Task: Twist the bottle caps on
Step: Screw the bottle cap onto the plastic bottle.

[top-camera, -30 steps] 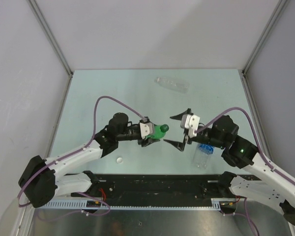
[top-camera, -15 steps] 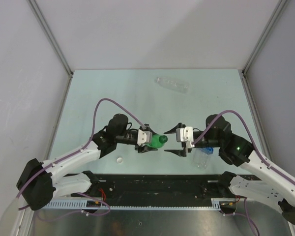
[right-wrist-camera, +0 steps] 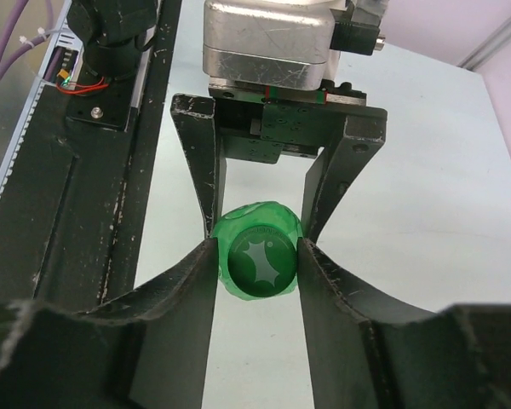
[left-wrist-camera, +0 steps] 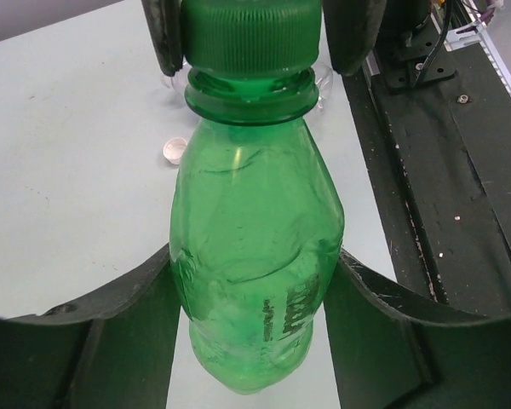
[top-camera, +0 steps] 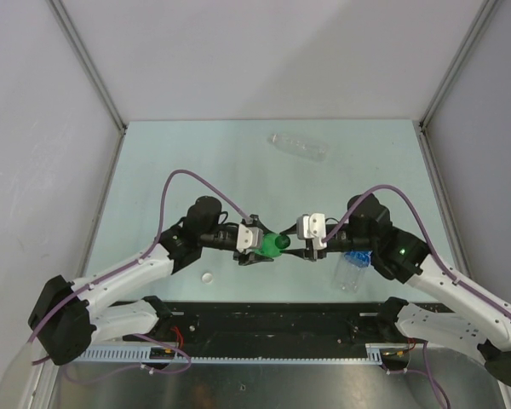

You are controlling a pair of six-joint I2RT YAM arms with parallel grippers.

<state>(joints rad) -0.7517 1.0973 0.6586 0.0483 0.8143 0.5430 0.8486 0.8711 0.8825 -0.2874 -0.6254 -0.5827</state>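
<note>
Left fingers (left-wrist-camera: pixel 111 328) clamped on green bottle (left-wrist-camera: pixel 255 247), held roughly upright, neck toward right arm. Right fingers (right-wrist-camera: pixel 175 298) closing on green cap (right-wrist-camera: pixel 257 260) (both sides not yet touching).

Bright, even, diffuse light fills all three views, apparently from overhead, leaving only faint soft shadows on the pale table (top-camera: pixel 153 162). The green bottle (left-wrist-camera: pixel 255 247) carries small pale highlights and is sharp, while the wrist views' nearest foreground blurs and bows at the edges.
</note>
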